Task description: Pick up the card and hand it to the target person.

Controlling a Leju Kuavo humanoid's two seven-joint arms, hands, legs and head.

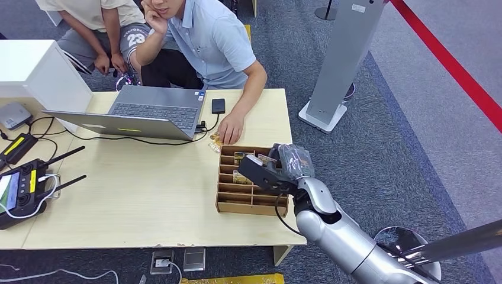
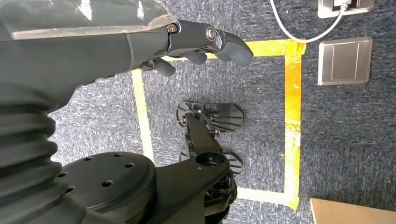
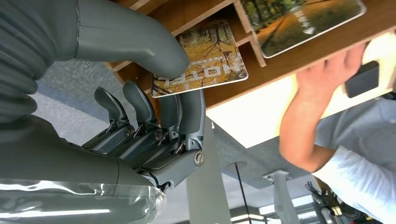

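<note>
My right hand [image 1: 273, 168] hovers over the back right part of a wooden slotted card box [image 1: 251, 201] on the table. In the right wrist view that hand [image 3: 154, 121] pinches a card [image 3: 208, 63] printed with autumn trees, thumb on its face and fingers [image 3: 187, 112] beneath it, just above a slot of the box [image 3: 289, 58]. A second card [image 3: 299, 18] lies in a neighbouring slot. More cards [image 1: 240, 177] sit in the box. A person in a light blue shirt [image 1: 213, 41] sits behind the table with a hand [image 1: 231, 127] resting beside the box. My left hand [image 2: 196, 44] hangs over the carpet, holding nothing.
An open laptop [image 1: 154, 109] and a small black device cabled to it lie at the back of the table [image 1: 148, 195]. A remote controller [image 1: 21, 189] and cables sit at the left edge. A grey stand [image 1: 343, 59] rises right of the table. A second person [image 1: 100, 29] crouches at the back left.
</note>
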